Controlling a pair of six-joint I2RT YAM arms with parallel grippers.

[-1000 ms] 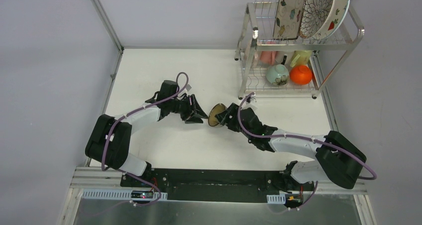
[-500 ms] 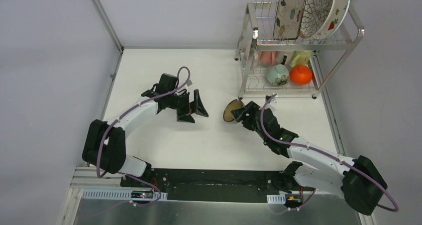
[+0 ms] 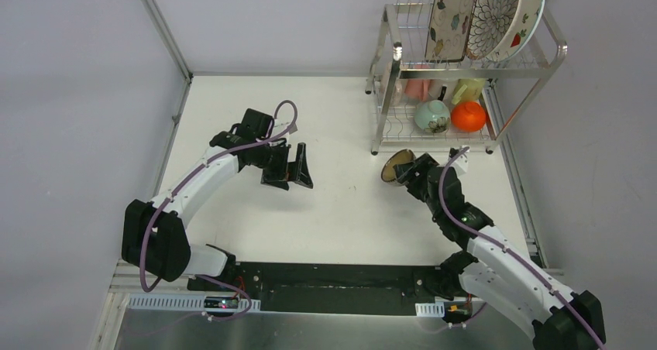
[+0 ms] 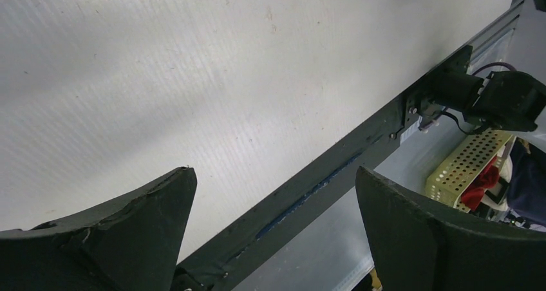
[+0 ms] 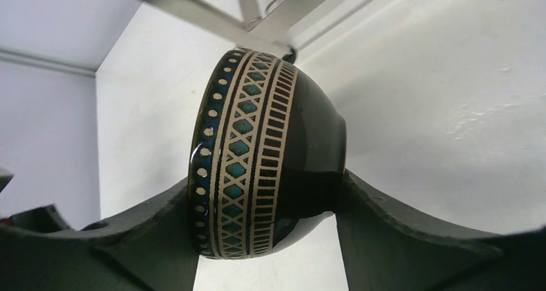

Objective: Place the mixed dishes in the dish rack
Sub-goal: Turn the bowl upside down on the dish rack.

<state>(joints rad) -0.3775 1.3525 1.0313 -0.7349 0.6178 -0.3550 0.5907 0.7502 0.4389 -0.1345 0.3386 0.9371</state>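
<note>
Grasping dark brown bowl (image 5: 270, 156): right end effector (image 5: 264, 183); left end effector (image 4: 273, 172) released, empty

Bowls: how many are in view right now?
3: pale green bowl and red-orange bowl on the lower shelf of the dish rack, dark brown bowl in the right gripper. Others may be hidden.

Bowl (image 5: 270, 156): glazed ceramic, high gloss, smooth dark body with a patterned band. Rack (image 3: 397, 52): bright polished metal wire and tube. Table (image 4: 161, 78): matt white sheet, finely ribbed, lightly scuffed; left fingers (image 4: 412, 233): matt black plastic, slightly rough.
</note>
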